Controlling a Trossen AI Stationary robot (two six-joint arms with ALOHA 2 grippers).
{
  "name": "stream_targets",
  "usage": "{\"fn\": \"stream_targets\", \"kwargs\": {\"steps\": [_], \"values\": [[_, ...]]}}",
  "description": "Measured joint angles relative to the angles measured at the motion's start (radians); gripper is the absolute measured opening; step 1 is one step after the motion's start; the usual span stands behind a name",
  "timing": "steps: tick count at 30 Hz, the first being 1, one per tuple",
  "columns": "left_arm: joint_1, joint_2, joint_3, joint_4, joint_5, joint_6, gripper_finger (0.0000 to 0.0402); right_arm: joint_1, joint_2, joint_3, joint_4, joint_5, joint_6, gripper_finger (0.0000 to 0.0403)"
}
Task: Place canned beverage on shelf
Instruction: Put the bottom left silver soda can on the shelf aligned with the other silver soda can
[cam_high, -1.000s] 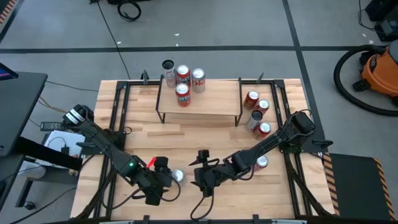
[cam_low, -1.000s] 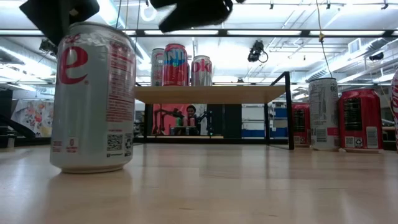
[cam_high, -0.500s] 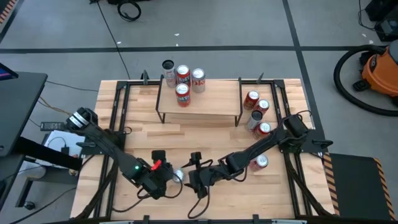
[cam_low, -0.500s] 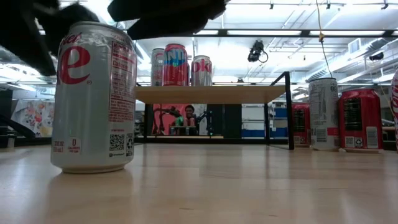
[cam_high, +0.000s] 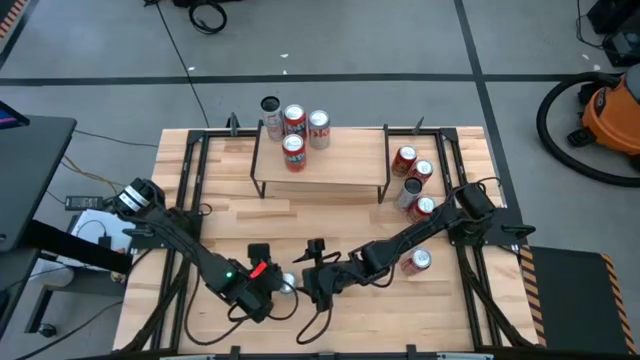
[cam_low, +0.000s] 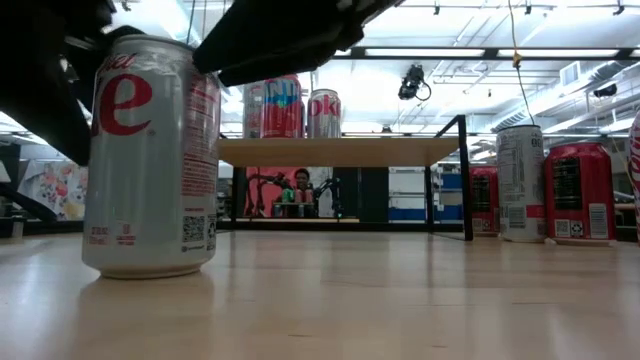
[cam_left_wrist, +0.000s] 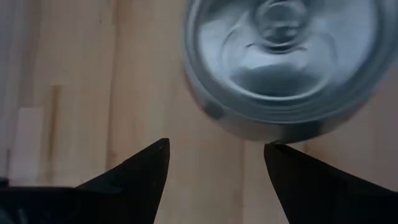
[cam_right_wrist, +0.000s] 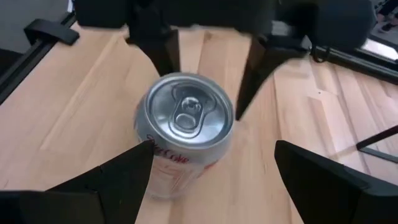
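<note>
A silver canned beverage (cam_high: 287, 285) stands upright on its base on the wooden table near the front edge; it also shows in the low view (cam_low: 150, 160). My left gripper (cam_high: 268, 287) is open just left of the can, which lies ahead of its fingertips (cam_left_wrist: 283, 62). My right gripper (cam_high: 310, 282) is open just right of it, fingers on either side of the can (cam_right_wrist: 185, 127), apart from it. The shelf (cam_high: 340, 165) stands at the far middle with several cans on its left part. My left gripper's fingers (cam_right_wrist: 165, 59) come at the can's top rim (cam_right_wrist: 163, 84) slanting down from the table's left. I cannot tell whether a finger touches the can. The can stands upright on the table.
Several red and silver cans (cam_high: 412, 185) stand at the right of the shelf, and one more (cam_high: 418, 260) stands by my right arm. Black frame rails (cam_high: 190, 190) run along the table's left and right sides. The shelf's right part is bare.
Both grippers have closed in on the silver can: my left one toward the table's back, my right one toward the table's left, both coming lower around its top. The can stays upright in its place.
</note>
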Motion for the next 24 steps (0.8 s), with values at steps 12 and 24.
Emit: {"fn": "stream_targets", "kwargs": {"steps": [12,24], "values": [[-0.031,-0.001,0.0,0.077,0.083,0.001,0.0272,-0.048,0.0,0.0,-0.165,0.129,-0.001,0.0347],[-0.018,0.0,0.001,0.045,0.088,-0.018,0.0272,-0.01,-0.037,0.0,-0.12,-0.164,0.097,0.0347]]}}
